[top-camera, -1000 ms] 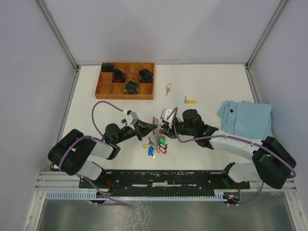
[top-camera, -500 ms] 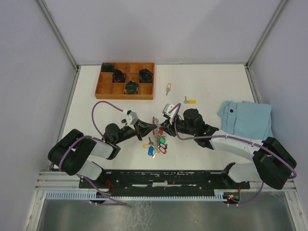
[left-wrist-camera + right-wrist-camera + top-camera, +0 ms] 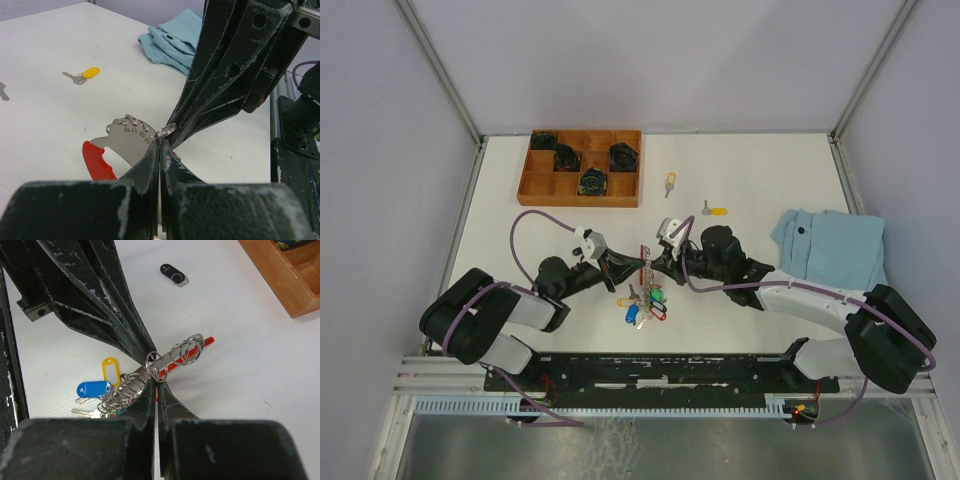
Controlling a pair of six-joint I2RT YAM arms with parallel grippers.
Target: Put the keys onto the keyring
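The keyring (image 3: 646, 292) is a bunch of blue, green, red and yellow tags between the two arms, with its red strap (image 3: 645, 256) raised. My left gripper (image 3: 637, 266) and right gripper (image 3: 657, 265) meet tip to tip at it. In the left wrist view the left gripper (image 3: 160, 146) is shut on a small split ring (image 3: 165, 131) beside the keyring's stamped metal plate (image 3: 127, 140). In the right wrist view the right gripper (image 3: 156, 386) is shut on the same ring (image 3: 156, 366). Two loose keys lie farther back: one with a yellow tag (image 3: 714, 211), one with a yellowish-green tag (image 3: 669, 183).
A wooden compartment tray (image 3: 582, 167) holding dark coiled items stands at the back left. A blue cloth (image 3: 830, 246) lies at the right. A small black fob (image 3: 172, 273) lies on the table beyond the left arm's fingers (image 3: 100, 300).
The right gripper's wrist has shifted slightly back and the keyring's red strap now stands more upright between the fingertips. The right gripper has just closed at the bunch; the left stays pinched there.
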